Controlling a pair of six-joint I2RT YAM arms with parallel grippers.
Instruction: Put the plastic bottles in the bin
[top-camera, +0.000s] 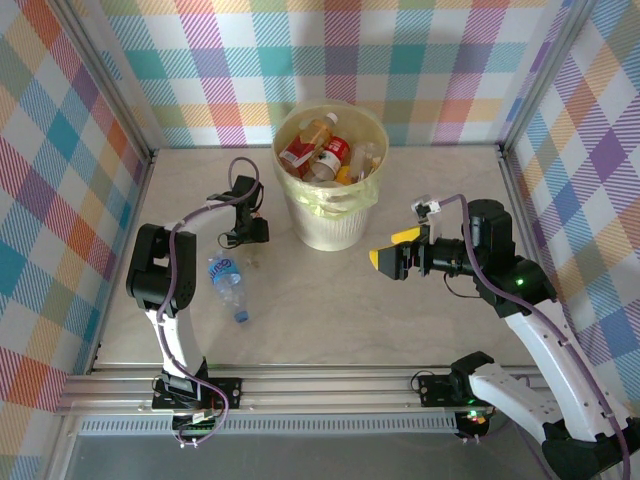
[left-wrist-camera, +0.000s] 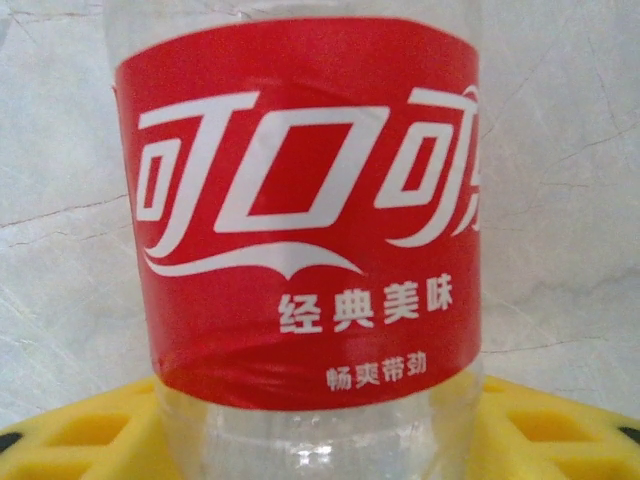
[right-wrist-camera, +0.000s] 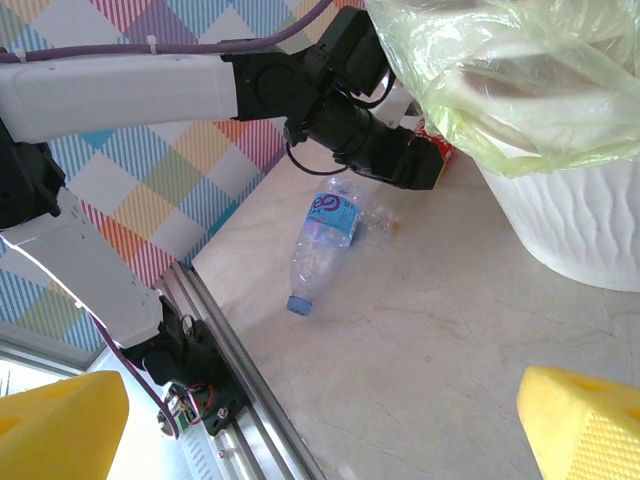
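The red-labelled bottle (left-wrist-camera: 300, 220) is cut off at top and bottom in the left wrist view, so neither cap nor base shows. It is clear plastic with white Chinese lettering on the label. From above it is hidden under the left gripper (top-camera: 245, 238), which points down at the table (top-camera: 330, 320) just left of the bin (top-camera: 330, 228). The 2 yellow pads (left-wrist-camera: 90, 430) lie close against the bottle's sides, but I cannot tell whether they are clamping it.

The bottles in the bin (top-camera: 322, 150) overlap, with red labels and orange contents, and are too jumbled to count. The yellow-green liner (right-wrist-camera: 520, 80) folds over the rim and blocks the inside from the right wrist view.

1 blue-labelled bottle (top-camera: 226, 283) with a blue cap lies on its side near the left arm, well apart from the bin. The right gripper (top-camera: 393, 248) hangs right of the bin, its jaws spread wide with nothing between them.
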